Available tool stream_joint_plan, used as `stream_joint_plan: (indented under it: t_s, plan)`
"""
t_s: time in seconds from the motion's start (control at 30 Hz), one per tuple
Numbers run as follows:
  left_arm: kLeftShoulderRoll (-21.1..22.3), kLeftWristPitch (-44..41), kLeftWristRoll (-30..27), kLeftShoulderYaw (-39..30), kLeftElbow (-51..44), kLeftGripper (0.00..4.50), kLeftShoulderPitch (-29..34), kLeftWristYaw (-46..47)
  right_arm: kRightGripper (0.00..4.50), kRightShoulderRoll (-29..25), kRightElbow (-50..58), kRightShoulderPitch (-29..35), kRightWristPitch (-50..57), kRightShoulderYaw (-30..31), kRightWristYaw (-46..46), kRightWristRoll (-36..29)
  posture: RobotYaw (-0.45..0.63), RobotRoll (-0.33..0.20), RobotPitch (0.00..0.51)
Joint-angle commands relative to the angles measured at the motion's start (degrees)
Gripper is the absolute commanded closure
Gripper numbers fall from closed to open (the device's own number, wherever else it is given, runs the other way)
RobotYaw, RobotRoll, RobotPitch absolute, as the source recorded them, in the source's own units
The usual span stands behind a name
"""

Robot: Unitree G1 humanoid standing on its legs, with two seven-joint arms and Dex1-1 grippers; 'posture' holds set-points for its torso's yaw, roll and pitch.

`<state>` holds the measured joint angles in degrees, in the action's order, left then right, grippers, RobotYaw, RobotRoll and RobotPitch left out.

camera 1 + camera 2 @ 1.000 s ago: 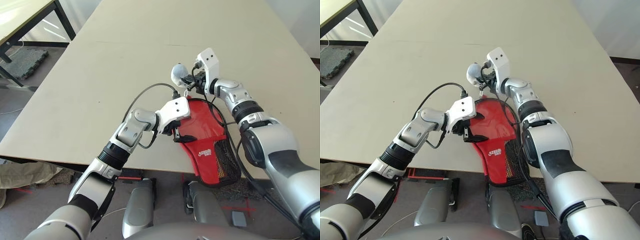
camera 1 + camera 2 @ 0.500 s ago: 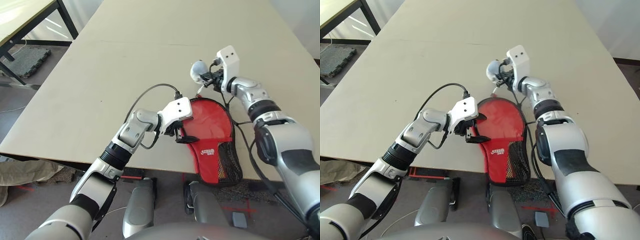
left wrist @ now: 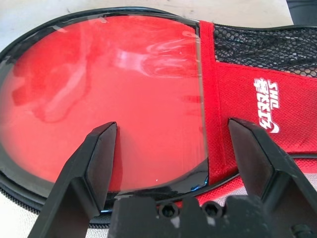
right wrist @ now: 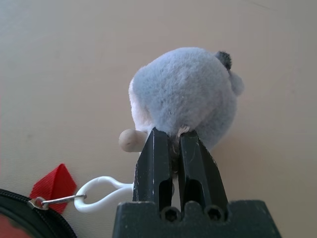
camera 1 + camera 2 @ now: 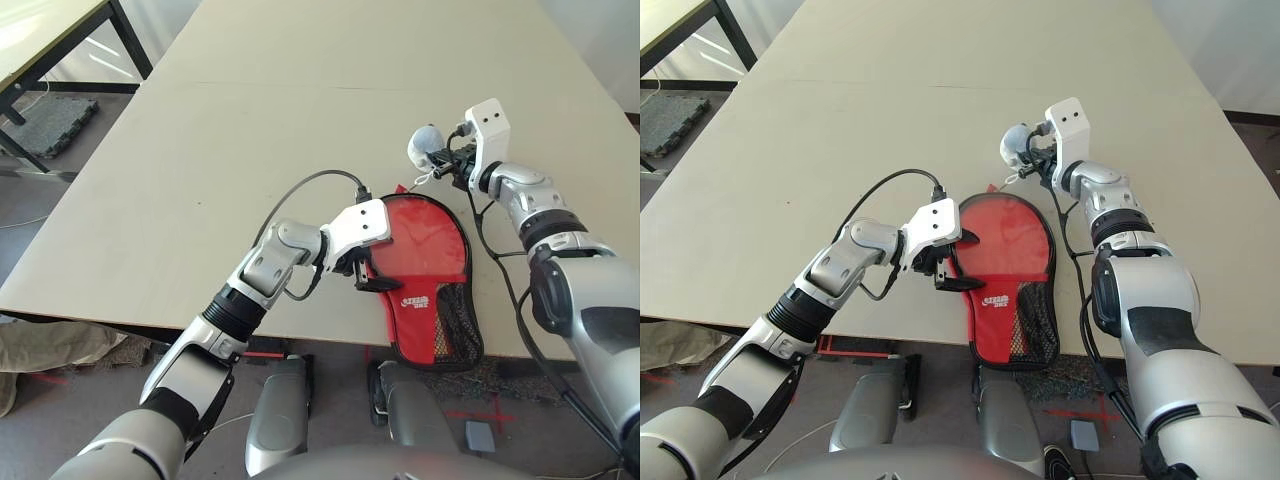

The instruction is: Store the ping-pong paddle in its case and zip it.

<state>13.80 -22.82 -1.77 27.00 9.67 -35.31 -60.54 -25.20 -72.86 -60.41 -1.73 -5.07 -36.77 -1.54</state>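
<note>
Pinching plush charm (image 4: 185, 96) — right fingers (image 4: 157, 163) clamped; left fingers (image 3: 91, 168) apart over case (image 3: 124, 84).

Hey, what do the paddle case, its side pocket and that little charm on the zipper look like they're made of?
The case: likely woven red fabric with black trim, its round face a glossy clear plastic window, judging by reflections. The side pocket: black open mesh, holes visible. The charm: soft blue-grey plush, fuzzy surface, hanging from a smooth white loop, probably plastic.
</note>
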Motion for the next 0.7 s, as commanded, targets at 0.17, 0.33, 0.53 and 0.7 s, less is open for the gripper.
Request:
stream_joint_plan:
  t_s: [0.17, 0.33, 0.53, 0.7]
  plan:
    - [0.4, -1.1, 1.2, 3.1, 2.5, 0.00, 1.3, -1.0, 4.48, -5.2, 0.3, 2.8, -0.8, -1.4, -0.3, 0.0, 0.16, 0.000, 0.203]
    - [0.3, -0.7, 1.2, 3.5, 3.2, 0.00, 1.0, -1.4, 4.48, -8.4, 2.0, 5.9, -0.1, -2.3, -5.2, -1.5, 0.13, 0.000, 0.209]
    - [-0.1, 1.7, 1.6, 3.8, 6.5, 0.00, -0.3, -1.7, 4.48, -12.8, 7.8, 11.7, 2.4, -3.5, -10.3, -3.4, 0.09, 0.000, 0.206]
    - [-0.8, 4.2, 2.1, 3.0, 11.0, 0.00, -1.9, -1.7, 4.48, -15.5, 21.4, 20.8, 9.9, -4.6, -16.0, -7.7, 0.06, 0.000, 0.194]
